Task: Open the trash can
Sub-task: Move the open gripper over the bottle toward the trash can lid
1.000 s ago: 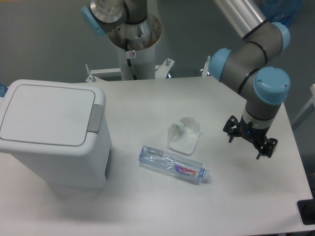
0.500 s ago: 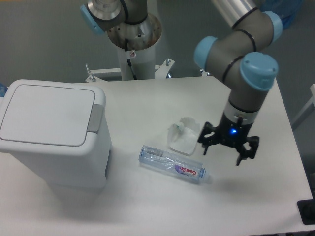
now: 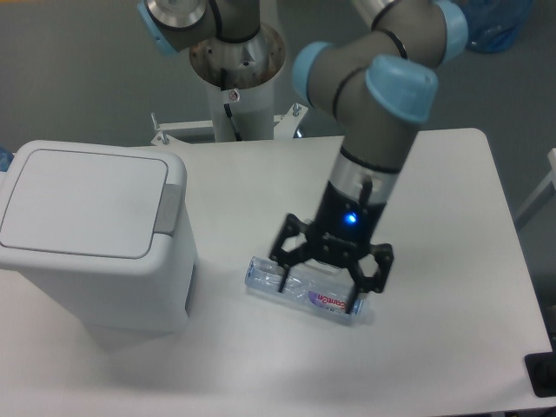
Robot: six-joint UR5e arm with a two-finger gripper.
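Note:
The trash can [image 3: 87, 234] is a big white boxy bin at the left of the table. Its flat lid is down, and a grey push tab [image 3: 168, 208] sits on the lid's right rim. My gripper [image 3: 328, 282] is open and empty, with its fingers spread wide. It hangs over the middle of the table, to the right of the bin and well apart from it, just above a plastic bottle.
A clear plastic water bottle [image 3: 306, 294] lies on its side under the gripper. A crumpled white wrapper behind it is mostly hidden by the arm. The arm's white base column [image 3: 236, 78] stands behind the table's far edge.
The arm has swung left from the table's right side toward the middle. The gripper now hovers over the bottle and hides the wrapper. The bin's lid has not moved.

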